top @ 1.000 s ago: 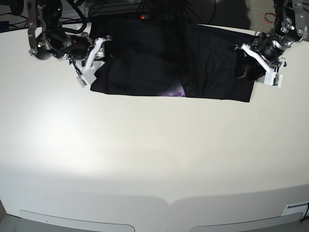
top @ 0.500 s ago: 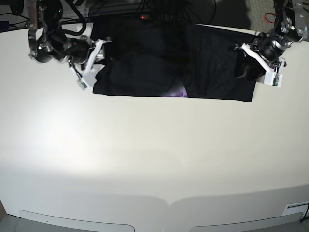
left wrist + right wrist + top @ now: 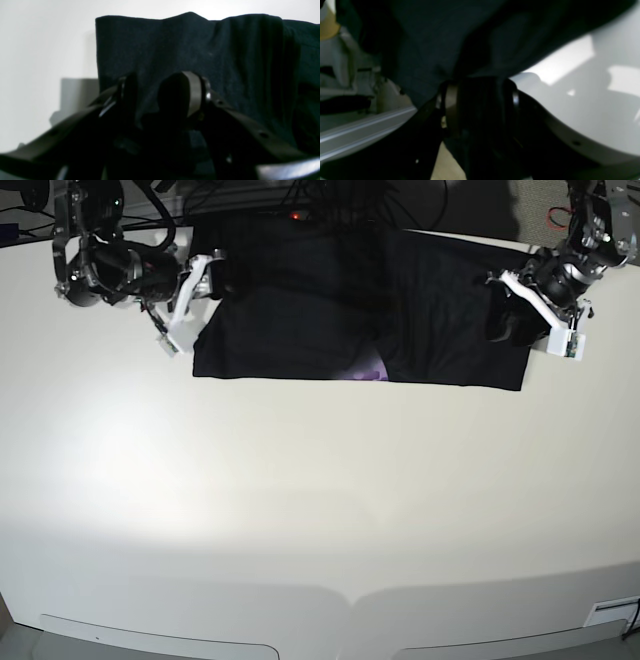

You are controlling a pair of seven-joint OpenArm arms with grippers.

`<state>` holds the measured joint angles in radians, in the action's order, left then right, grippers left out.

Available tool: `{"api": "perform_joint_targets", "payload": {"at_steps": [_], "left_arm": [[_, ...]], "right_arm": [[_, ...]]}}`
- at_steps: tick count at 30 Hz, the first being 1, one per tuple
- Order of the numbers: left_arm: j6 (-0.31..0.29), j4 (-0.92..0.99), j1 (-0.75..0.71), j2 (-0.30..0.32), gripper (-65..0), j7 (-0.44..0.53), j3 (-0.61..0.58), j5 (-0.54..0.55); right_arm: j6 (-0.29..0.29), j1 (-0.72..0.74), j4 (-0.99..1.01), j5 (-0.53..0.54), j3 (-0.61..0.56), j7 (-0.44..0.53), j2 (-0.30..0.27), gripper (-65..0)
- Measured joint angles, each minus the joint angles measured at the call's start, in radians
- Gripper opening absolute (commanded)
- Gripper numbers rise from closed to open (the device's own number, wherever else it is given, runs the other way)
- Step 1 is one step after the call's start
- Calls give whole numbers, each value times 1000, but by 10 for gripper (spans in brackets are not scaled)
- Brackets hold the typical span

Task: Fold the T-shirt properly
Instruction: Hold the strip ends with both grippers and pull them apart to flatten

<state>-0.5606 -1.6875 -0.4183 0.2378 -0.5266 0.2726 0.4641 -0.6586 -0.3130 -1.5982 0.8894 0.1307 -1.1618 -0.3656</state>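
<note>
Cloth is caught at neither end: we see the T-shirt [image 3: 420, 310] spread along the table's [image 3: 300, 510] far edge, a sliver of purple print showing at its near hem. Our left gripper [image 3: 160, 97] hovers over the fabric with part-open jaws at the shirt's end nearest the far right corner; our right gripper [image 3: 480, 100] does likewise at the opposite end. To fold cleanly, we judge both ends should rise level, keeping the span taut and the edges matched.
</note>
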Motion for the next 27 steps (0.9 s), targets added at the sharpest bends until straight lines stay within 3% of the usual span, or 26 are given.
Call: {"api": "perform_joint_targets", "payload": {"at_steps": [7,12,19,27], "left_arm": [[0,0,0,0,-380,0,0,0],[0,0,0,0,-380,0,0,0],[0,0,0,0,-380,-19,0,0],[0,0,0,0,-380,-49,0,-1]], "right_arm": [[1,0,0,3,-101,53,0,-404],[42,-2,0,-1,-113,122,1,-404],[51,-6,2,-97,-115,284,3,-648],[53,-8,6,-193,-115,452,2,-650]]}}
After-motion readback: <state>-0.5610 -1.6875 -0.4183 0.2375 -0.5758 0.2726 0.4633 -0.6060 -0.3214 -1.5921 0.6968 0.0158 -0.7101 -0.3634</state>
